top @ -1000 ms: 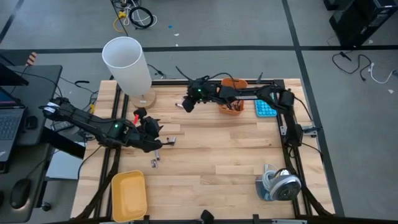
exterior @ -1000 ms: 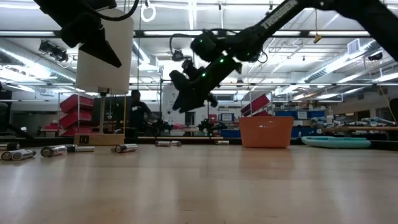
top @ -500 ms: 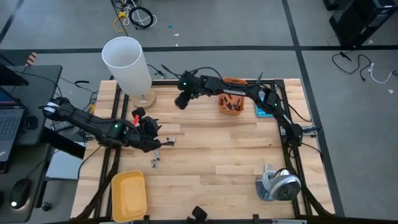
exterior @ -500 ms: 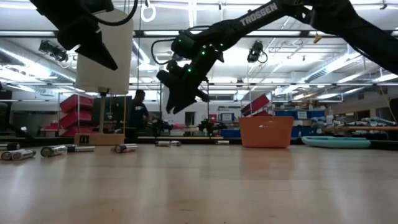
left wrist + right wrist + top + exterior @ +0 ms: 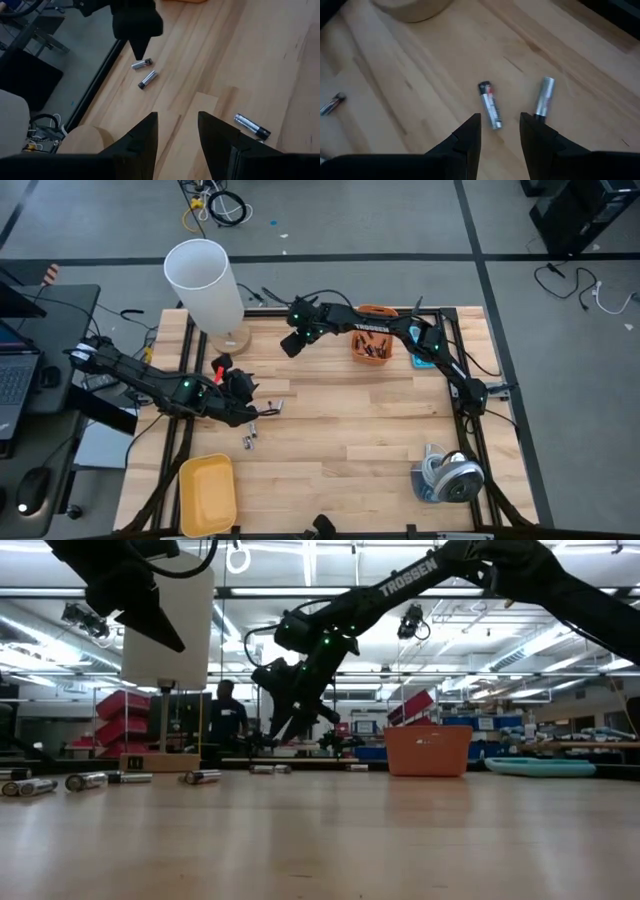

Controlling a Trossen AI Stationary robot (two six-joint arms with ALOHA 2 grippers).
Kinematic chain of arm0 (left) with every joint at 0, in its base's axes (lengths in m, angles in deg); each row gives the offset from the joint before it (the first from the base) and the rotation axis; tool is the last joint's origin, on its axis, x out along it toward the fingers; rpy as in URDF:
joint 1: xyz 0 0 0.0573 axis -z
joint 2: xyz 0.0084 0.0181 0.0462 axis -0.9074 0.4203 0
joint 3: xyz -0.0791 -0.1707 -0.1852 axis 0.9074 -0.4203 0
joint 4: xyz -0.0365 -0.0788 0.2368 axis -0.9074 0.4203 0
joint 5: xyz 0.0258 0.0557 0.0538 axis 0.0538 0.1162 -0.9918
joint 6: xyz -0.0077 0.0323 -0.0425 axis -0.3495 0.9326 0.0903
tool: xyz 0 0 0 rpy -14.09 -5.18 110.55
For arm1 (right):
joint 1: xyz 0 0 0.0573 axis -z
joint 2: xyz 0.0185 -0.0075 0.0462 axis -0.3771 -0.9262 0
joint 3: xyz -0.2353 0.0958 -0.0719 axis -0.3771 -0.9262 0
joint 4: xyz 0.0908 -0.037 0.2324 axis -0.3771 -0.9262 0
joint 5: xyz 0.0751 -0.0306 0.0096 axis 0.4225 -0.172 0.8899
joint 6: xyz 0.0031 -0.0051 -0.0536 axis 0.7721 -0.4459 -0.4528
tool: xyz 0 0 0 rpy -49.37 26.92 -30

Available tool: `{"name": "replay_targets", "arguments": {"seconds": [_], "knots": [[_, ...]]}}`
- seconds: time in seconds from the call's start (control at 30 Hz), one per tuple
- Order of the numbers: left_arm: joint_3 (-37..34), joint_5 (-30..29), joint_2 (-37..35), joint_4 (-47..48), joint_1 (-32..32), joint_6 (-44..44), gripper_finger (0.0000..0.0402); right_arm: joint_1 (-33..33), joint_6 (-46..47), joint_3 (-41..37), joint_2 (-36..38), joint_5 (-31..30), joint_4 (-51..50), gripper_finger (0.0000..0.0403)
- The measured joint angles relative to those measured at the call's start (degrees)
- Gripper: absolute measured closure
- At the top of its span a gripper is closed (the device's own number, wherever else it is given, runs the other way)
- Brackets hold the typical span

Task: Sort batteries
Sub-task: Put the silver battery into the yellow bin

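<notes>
Several batteries lie scattered on the wooden table.

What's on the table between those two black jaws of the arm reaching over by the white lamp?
In its wrist view, the right gripper hangs open above bare wood, and one battery lies just ahead of the gap, with a second battery beside it.
</notes>
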Motion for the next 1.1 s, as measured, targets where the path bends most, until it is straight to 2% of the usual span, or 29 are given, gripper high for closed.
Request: {"name": "replay_targets", "arguments": {"seconds": [0.13,0.23,0.4,0.6,0.8,0.93,1.1], "knots": [[0.0,0.0,0.0,0.0,0.1,-0.1,0.0259,0.4,0.6,0.0,0.0,1.6,0.4,0.0282],[0.0,0.2,0.0,0.1,0.3,-0.9,0.0259,-0.1,-2.7,0.0,-0.3,2.8,3.3,0.0282],[0.0,4.3,0.0,1.8,0.3,-4.1,0.0259,-2.3,-5.0,0.0,-0.3,3.0,4.8,0.0283],[0.0,11.2,0.0,2.4,2.0,-5.5,0.0259,-7.8,-28.8,0.0,-0.4,6.9,1.9,0.0283],[0.0,10.9,0.0,4.0,5.7,-8.7,0.0259,-14.6,-46.5,-0.1,-0.4,6.0,0.1,0.0282],[0.0,8.9,0.0,7.5,7.9,-13.2,0.0259,-18.2,-51.9,-0.8,-0.4,4.9,4.4,0.0284],[0.0,7.9,0.0,12.2,9.6,-19.5,0.0259,-20.1,-51.7,-1.7,-0.4,5.5,5.6,0.0284]]}}
